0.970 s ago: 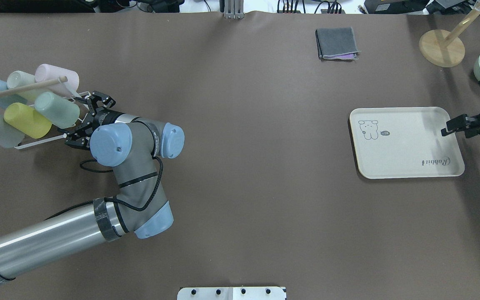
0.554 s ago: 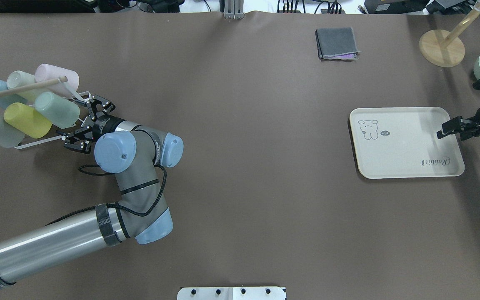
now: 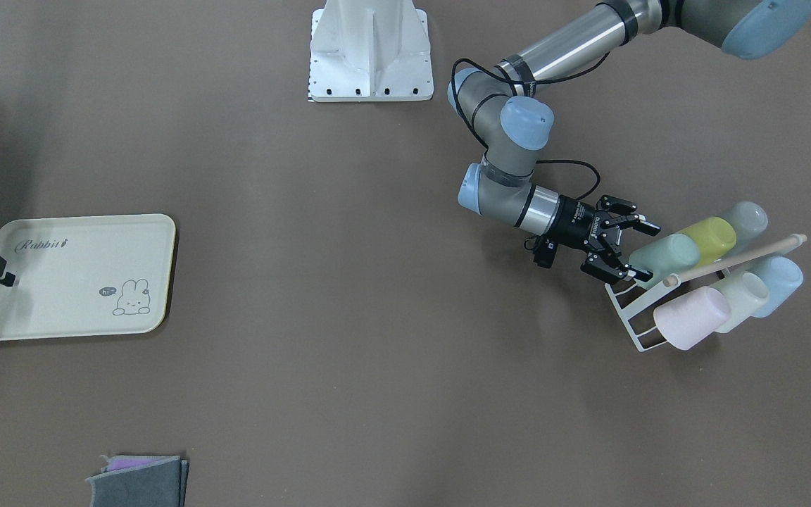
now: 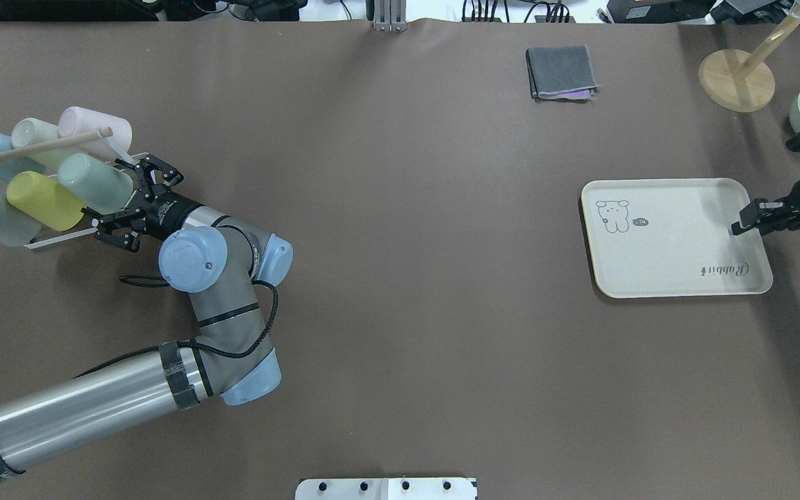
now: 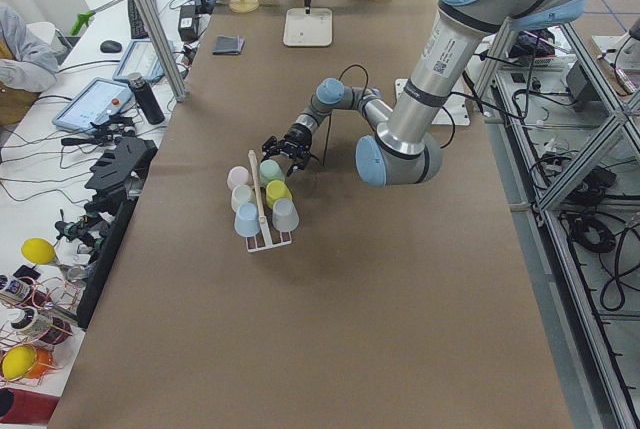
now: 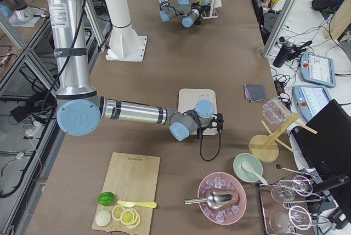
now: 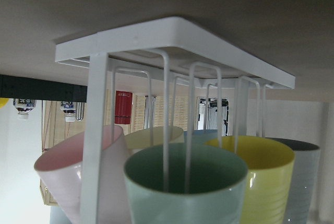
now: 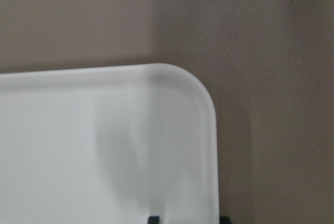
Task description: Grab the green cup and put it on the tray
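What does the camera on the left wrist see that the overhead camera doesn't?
Only the left wrist view looks into the cups' mouths, where the prongs of the white rack enter the green cup. Only the overhead view shows the tray, the grey cloth and the open left pincer next to the green cup. Both show the green cup, the yellow cup and the pink cup on the rack.

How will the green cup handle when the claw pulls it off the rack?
Probably light and stiff: the green cup looks like thin matte plastic. It sits tilted over wire prongs of the rack, so it may snag unless drawn along them. Round walls could slip in the claw; on its side it would likely roll.
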Controlling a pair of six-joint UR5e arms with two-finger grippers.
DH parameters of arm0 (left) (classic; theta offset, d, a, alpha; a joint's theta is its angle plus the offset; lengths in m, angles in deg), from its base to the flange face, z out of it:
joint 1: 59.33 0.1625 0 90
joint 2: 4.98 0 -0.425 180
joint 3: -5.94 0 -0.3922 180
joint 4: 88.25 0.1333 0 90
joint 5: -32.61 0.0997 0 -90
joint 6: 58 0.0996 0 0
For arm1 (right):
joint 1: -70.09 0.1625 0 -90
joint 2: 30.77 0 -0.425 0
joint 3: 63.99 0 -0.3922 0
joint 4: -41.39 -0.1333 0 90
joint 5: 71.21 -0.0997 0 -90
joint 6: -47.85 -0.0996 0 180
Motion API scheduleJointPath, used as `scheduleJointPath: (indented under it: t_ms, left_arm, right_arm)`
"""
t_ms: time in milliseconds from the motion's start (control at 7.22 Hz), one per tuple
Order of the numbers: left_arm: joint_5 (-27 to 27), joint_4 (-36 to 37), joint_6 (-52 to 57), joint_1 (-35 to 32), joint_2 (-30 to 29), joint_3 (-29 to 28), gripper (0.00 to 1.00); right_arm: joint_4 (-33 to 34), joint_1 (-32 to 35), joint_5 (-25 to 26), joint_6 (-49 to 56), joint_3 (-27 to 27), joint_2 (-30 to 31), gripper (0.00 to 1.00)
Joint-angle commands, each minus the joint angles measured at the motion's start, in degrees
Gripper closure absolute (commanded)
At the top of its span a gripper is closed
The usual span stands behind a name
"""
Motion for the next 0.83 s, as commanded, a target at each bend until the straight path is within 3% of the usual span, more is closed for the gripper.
scheduleJointPath:
  t_ms: [0, 277, 693]
  left_arm:
    - [1.07, 0.13, -0.92, -0.09, 0.49, -1.05, 0.03]
    - [3.1, 0.04, -1.1, -0.71, 1.27, -1.4, 0.04]
    - [4.95, -0.05, -1.19, -1.06, 1.8, -1.4, 0.04]
  right_arm:
    - [0.0, 0.16, -0.74, 0.0, -0.26, 0.09, 0.74]
    - [0.0, 0.34, -1.89, 0.09, -0.53, 0.18, 1.0]
    - [-0.17, 2.09, -5.39, 0.79, -0.62, -0.26, 1.0]
